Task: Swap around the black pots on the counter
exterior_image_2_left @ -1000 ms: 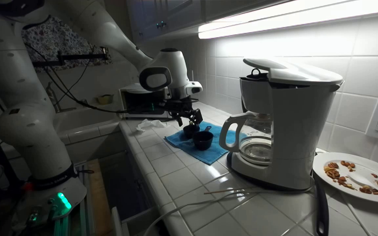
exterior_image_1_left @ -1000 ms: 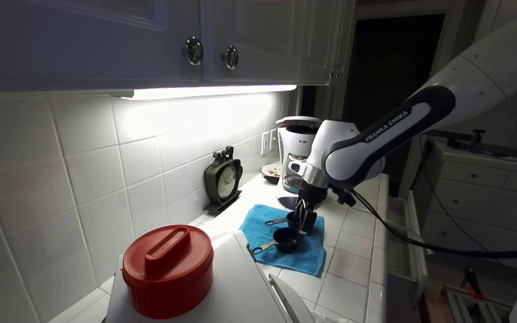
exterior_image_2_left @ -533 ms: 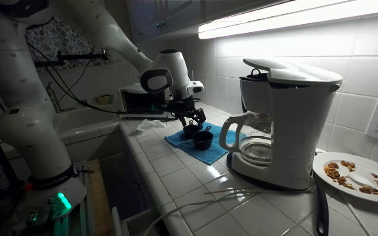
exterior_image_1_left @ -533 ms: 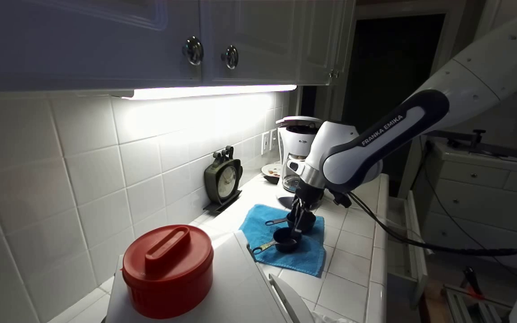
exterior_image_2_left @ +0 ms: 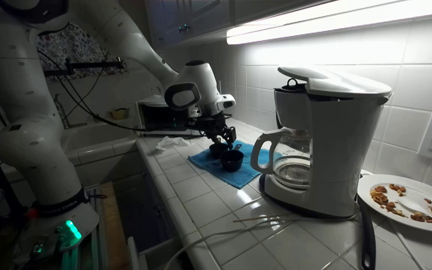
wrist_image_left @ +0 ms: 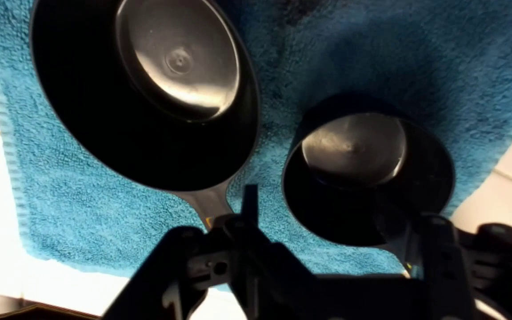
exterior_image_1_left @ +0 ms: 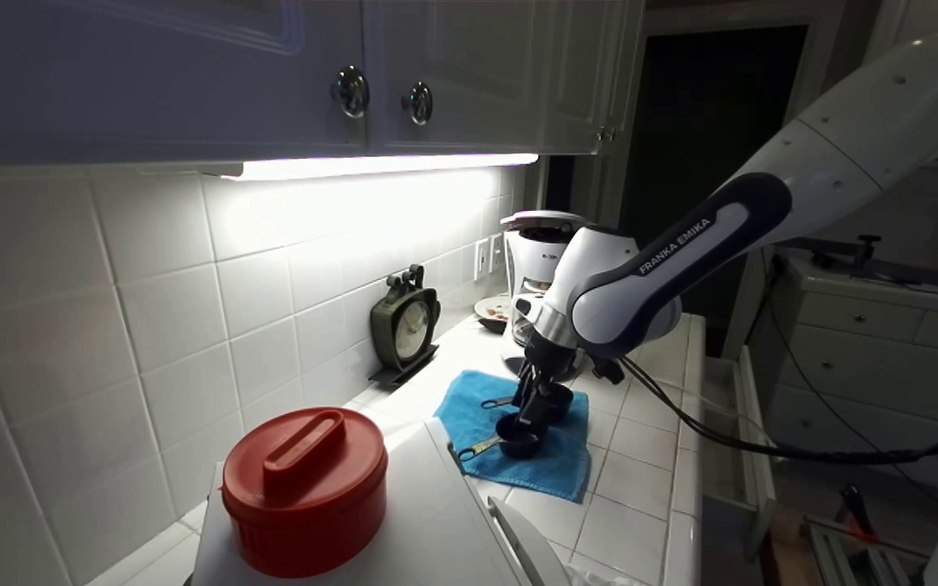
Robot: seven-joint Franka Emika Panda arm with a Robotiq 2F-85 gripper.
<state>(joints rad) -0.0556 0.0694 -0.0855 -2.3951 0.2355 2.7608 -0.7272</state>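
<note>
Two small black pots with short handles stand on a blue towel on the white tiled counter (exterior_image_1_left: 628, 460). The smaller pot (exterior_image_1_left: 518, 443) also shows in an exterior view (exterior_image_2_left: 218, 150) and at right in the wrist view (wrist_image_left: 354, 151). The larger pot (exterior_image_2_left: 232, 162) stands beside it, at left in the wrist view (wrist_image_left: 180, 58); in an exterior view (exterior_image_1_left: 563, 399) the gripper partly hides it. My gripper (wrist_image_left: 334, 213) is open and empty, low over the smaller pot. One finger is between the pots, the other over the smaller pot's handle side. Contact cannot be told. The gripper shows in both exterior views (exterior_image_1_left: 528, 407) (exterior_image_2_left: 224, 143).
The blue towel (exterior_image_1_left: 469, 407) lies under the pots. A coffee maker (exterior_image_2_left: 336, 150) and a plate of nuts (exterior_image_2_left: 418, 202) stand on the counter. A red-lidded container (exterior_image_1_left: 306, 488) sits on a white appliance (exterior_image_1_left: 428, 505). A green device with a round dial stands near the wall. Cabinets (exterior_image_1_left: 453, 73) hang above.
My gripper has moved towards the tiled wall and slightly down, over the smaller pot. The pots have not visibly moved.
</note>
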